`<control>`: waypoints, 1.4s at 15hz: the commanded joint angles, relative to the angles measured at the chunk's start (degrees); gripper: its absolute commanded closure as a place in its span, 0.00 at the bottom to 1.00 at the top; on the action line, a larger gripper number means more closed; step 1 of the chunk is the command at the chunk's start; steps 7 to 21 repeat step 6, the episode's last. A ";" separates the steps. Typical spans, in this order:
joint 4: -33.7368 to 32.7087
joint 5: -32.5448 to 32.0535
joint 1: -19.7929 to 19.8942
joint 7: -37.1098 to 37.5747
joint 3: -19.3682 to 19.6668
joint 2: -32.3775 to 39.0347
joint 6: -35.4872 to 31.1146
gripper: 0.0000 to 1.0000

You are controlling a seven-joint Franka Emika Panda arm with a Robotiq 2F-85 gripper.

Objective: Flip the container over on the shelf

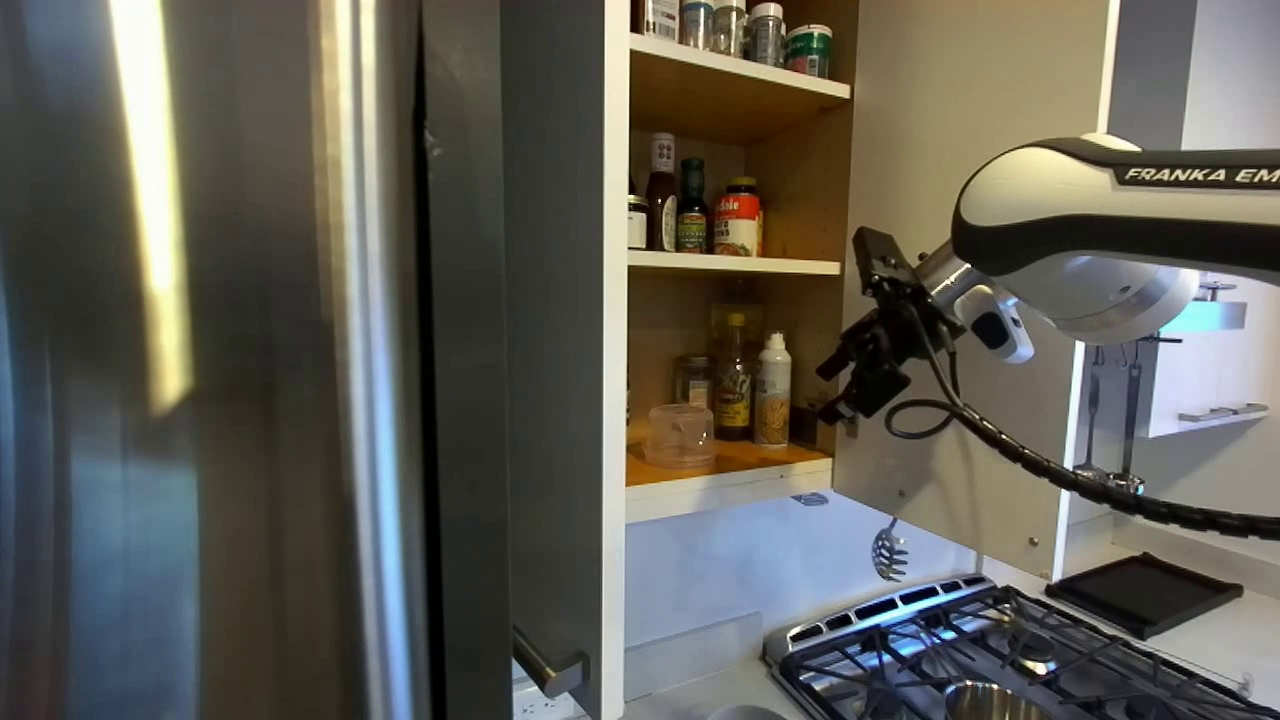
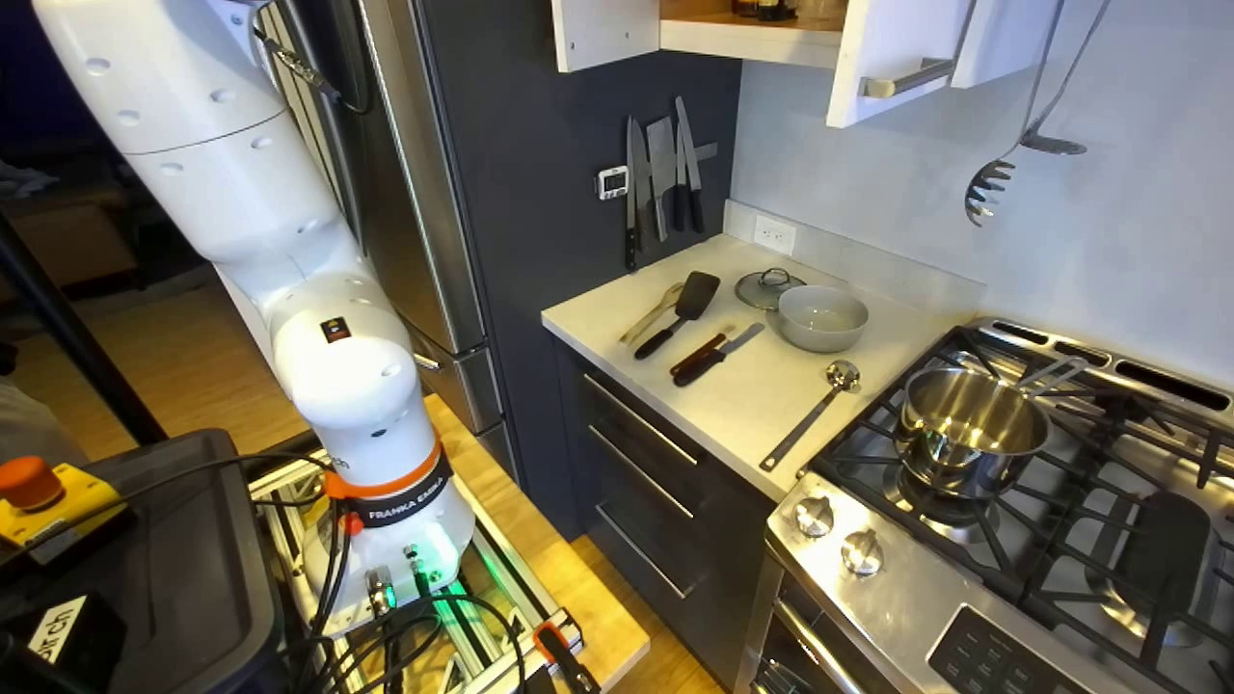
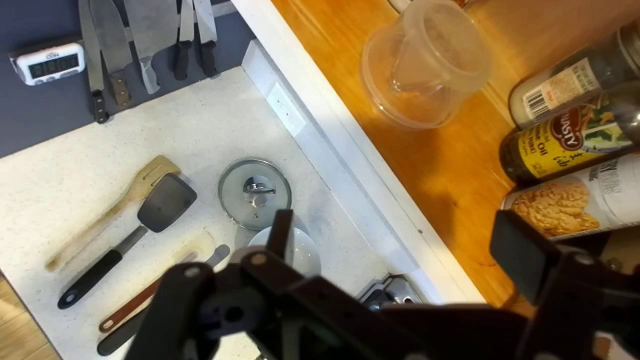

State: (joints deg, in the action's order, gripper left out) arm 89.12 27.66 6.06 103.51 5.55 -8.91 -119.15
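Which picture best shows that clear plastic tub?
The wrist view: the tub looks largest there. In an exterior view it appears whole but smaller; in an exterior view showing little of the shelf, I can't identify it.

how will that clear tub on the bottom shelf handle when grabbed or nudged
The tub is probably light, given its translucent plastic walls. Those smooth sides may slip if squeezed. Squat on the shelf, it would likely slide before tipping.

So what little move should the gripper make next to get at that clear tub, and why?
Probably ease the open gripper toward the clear tub before closing: the tub sits on the bottom shelf, near its front edge, and in the wrist view it lies beyond the fingers, not between them.
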 commanded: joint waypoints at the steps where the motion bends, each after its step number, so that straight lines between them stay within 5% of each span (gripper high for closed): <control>1: 4.06 -1.79 -0.07 2.48 -0.51 -3.67 0.09 0.00; 21: 0.98 -0.46 -0.31 0.87 -0.02 -1.44 0.26 0.00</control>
